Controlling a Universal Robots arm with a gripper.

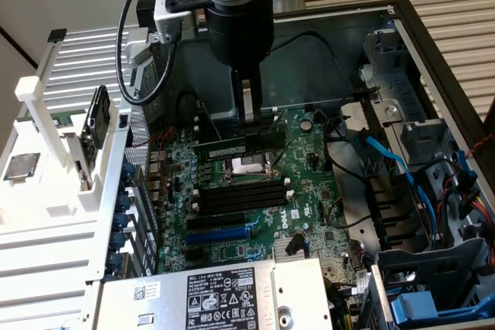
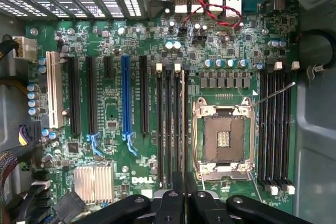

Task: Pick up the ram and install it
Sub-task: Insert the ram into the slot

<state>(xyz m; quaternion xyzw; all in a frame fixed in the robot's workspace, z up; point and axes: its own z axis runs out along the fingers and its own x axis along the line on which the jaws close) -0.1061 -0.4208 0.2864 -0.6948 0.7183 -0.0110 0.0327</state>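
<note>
Exterior view, front to back:
- Power supply (image 1: 209,299) is nearest, then the blue slot (image 1: 224,231), the empty black slots (image 1: 240,195) and the socket (image 1: 249,166).
- Just in front of the socket, the ram (image 1: 220,147) lies level and lengthwise, held from above by the gripper (image 1: 249,123).
- Fingers (image 2: 170,203) are drawn nearly together, pinching the ram.

Status:
- Pick-up is done.
- Install is not done, in my judgement. The ram sits over the near slot bank, but I cannot tell whether its edge has entered a slot.
</note>
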